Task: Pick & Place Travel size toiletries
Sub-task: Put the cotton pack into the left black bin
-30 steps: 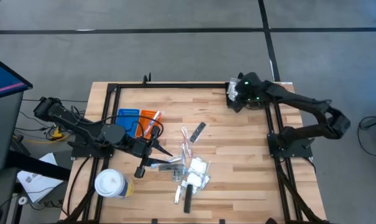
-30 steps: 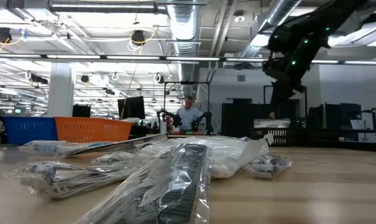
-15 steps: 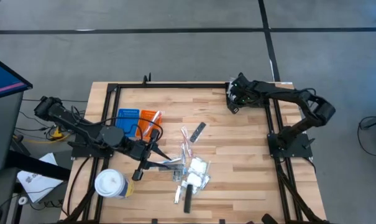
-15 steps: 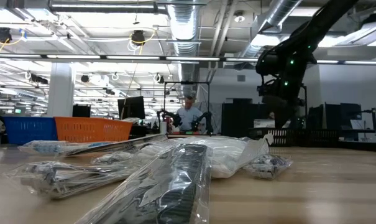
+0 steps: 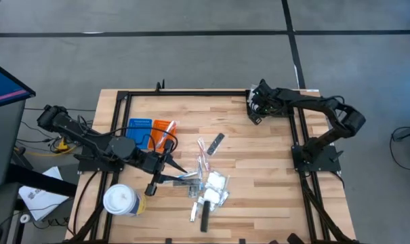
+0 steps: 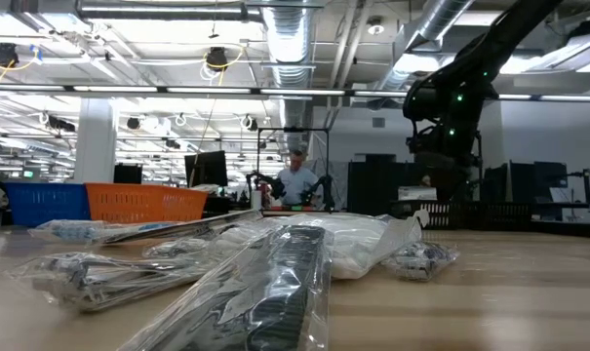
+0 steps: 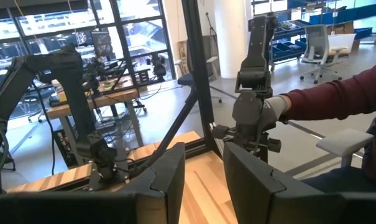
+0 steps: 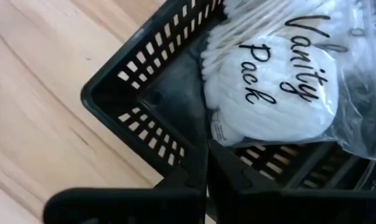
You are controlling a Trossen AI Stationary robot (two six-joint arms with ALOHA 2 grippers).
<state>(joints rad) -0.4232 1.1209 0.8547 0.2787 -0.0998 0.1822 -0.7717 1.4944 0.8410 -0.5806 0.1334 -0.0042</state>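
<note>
The toiletries lie in a heap (image 5: 208,186) on the wooden table: crinkly clear packets, thin sticks and a dark flat stick (image 5: 218,140). The low view shows them close up (image 6: 275,253). My left gripper (image 5: 177,173) points level at the heap's left edge and is open (image 7: 204,180), with nothing between its fingers. My right gripper (image 5: 257,105) hangs shut (image 8: 206,165) over a black slatted basket (image 8: 144,93) at the table's far right corner. A clear packet of white pads and swabs marked "Vanity Pack" (image 8: 268,93) lies inside the basket, just past the fingertips.
A blue tray (image 5: 139,129) and an orange tray (image 5: 162,129) stand behind the left arm. A big white lidded cup (image 5: 121,200) sits near the table's near left corner. A black frame (image 5: 191,93) rims the table. A person's sleeve (image 7: 337,99) shows beyond the table.
My right gripper has come down toward the black basket and a little toward the table's left, its arm folding at the elbow. During the last half second it has moved only slightly. The left arm and the heap have kept their places.
</note>
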